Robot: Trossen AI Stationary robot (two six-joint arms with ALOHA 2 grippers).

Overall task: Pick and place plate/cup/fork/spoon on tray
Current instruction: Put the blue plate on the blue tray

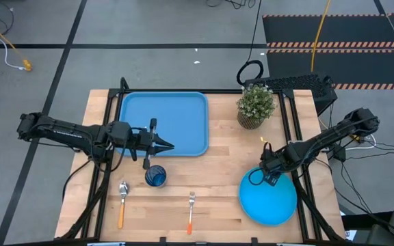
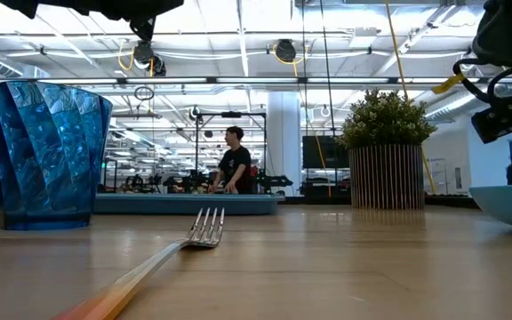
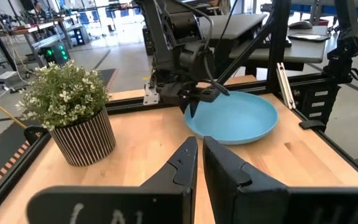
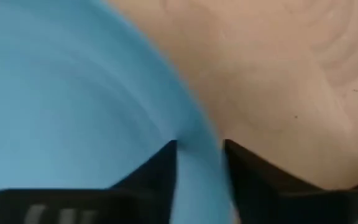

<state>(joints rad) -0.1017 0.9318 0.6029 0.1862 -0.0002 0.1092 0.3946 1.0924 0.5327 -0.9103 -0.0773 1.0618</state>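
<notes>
I can't read any text, label, brand or number from here. My left wrist camera shows pale marks on the gripper body, too blurred to make out.

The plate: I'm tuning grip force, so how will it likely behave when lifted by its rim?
The plate looks like thin plastic, so probably light and fairly stiff. The right hand straddles only its rim, so the wide disc may sag or pivot away from the grip. Its smooth glossy surface could slip between the fingers.
</notes>
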